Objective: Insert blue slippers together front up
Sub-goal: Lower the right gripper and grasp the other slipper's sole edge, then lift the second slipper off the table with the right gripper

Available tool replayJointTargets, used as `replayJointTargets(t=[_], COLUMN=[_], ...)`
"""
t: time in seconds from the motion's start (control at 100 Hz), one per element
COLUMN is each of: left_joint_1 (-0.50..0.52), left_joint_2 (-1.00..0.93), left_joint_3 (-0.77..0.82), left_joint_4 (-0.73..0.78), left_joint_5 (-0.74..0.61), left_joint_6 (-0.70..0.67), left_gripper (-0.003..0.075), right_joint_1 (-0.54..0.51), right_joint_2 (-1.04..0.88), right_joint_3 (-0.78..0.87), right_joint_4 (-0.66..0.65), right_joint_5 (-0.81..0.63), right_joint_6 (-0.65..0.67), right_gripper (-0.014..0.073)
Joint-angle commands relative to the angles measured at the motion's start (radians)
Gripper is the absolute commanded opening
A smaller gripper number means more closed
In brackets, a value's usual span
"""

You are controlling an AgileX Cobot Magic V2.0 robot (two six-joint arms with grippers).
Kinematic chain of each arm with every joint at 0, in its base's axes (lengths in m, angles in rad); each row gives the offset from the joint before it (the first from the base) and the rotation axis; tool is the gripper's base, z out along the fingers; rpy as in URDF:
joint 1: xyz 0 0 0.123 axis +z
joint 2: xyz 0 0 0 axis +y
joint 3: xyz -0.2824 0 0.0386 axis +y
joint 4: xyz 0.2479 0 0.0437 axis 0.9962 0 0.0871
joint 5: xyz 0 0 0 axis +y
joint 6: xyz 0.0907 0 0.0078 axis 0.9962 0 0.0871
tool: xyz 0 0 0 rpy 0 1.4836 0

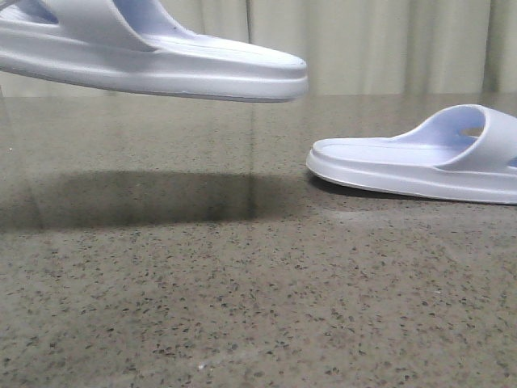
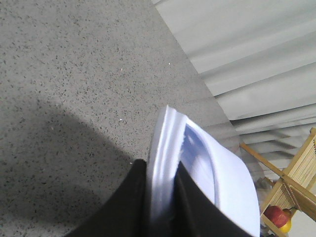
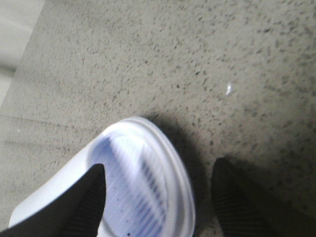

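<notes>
So 1 of the blue slippers, the lifted slipper, is up in the air on the left of the front view, roughly level, casting a wide dark shadow on the speckled stone table. The left gripper has it pinched: in the left wrist view the 2 black fingers are clamped on either side of the slipper's edge, sole rim squeezed between them. The other slipper sits flat on the table over on the right, well apart from the lifted one, strap toward the right edge of the frame. The right gripper is spread wide around that slipper's rounded end, 1 finger over the ribbed footbed and the other off to the side above bare table. Can't tell if it's touching the slipper. Pale curtains hang behind the table.
</notes>
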Motion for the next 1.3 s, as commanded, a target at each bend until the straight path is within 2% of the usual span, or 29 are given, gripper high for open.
replayJointTargets(t=[0.0,0.38,0.78,0.97,1.29], left_joint_1=[0.003,0.003,0.003,0.003,0.003], left_joint_2=[-0.007,-0.007,-0.007,-0.007,-0.007], left_joint_3=[-0.037,-0.037,-0.037,-0.037,-0.037], left_joint_4=[-0.043,-0.043,-0.051,-0.051,-0.051], left_joint_5=[-0.010,-0.008,-0.006,-0.006,-0.003], left_joint_6=[-0.010,-0.010,-0.010,-0.010,-0.010], left_gripper=[0.0016,0.0016,0.0016,0.0016,0.0016], right_joint_1=[0.010,0.010,0.010,0.010,0.010], right_joint_2=[-0.001,0.053,0.083,0.083,-0.039], right_joint_3=[-0.022,-0.022,-0.022,-0.022,-0.026], right_joint_4=[-0.001,-0.001,-0.001,-0.007,-0.007], right_joint_5=[-0.072,-0.091,-0.084,-0.084,-0.202], right_joint_6=[-0.006,-0.006,-0.006,-0.006,-0.006], right_gripper=[0.0402,0.0391,0.0098,-0.0104,-0.0107])
